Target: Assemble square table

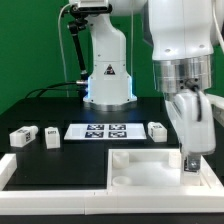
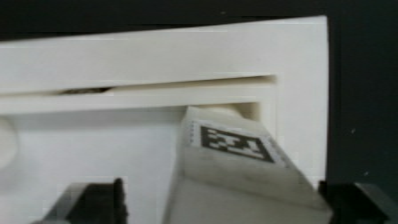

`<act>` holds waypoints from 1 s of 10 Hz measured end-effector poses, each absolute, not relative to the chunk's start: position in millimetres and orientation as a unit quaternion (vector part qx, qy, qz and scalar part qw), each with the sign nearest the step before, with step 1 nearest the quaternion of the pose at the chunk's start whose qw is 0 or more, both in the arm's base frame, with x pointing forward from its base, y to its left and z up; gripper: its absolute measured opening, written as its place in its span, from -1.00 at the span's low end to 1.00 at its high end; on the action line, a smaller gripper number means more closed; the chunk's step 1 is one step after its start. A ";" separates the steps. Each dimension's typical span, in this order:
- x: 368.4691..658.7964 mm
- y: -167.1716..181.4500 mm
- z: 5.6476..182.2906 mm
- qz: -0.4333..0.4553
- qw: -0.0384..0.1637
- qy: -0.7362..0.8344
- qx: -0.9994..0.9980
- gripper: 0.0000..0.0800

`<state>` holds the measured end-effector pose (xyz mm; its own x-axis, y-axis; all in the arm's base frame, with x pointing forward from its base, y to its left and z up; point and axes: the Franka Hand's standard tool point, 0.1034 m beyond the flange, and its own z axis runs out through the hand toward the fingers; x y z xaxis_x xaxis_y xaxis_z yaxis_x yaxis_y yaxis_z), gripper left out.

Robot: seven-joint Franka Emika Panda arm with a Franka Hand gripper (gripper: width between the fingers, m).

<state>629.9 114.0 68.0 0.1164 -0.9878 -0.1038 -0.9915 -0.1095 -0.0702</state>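
Note:
The white square table top [image 1: 140, 165] lies at the front of the black table, rim up; it also shows in the wrist view [image 2: 107, 70]. A white leg block with a black-and-white tag [image 2: 237, 141] stands upright in a corner of the top. My gripper [image 1: 190, 162] is straight above it, with its jaws on either side of the leg [image 2: 226, 200]. The fingers [image 2: 98, 200] are wide apart and a gap shows beside the leg, so the gripper is open. Three more leg blocks lie on the table: two [image 1: 22, 137] [image 1: 52, 136] at the exterior view's left and one [image 1: 157, 130] behind the top.
The marker board [image 1: 103, 130] lies mid-table in front of the robot base [image 1: 108, 85]. White border rails [image 1: 50, 170] run along the table's front and left sides, next to the table top.

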 end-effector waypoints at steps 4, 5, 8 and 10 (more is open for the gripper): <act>630.0 114.0 67.7 0.005 0.063 0.532 -0.844 0.62; 630.5 113.3 68.2 -0.002 0.058 0.465 -0.883 0.62; 633.2 112.2 67.9 -0.023 0.053 0.282 -0.958 0.62; 633.2 112.2 67.7 -0.023 0.054 0.280 -0.958 0.31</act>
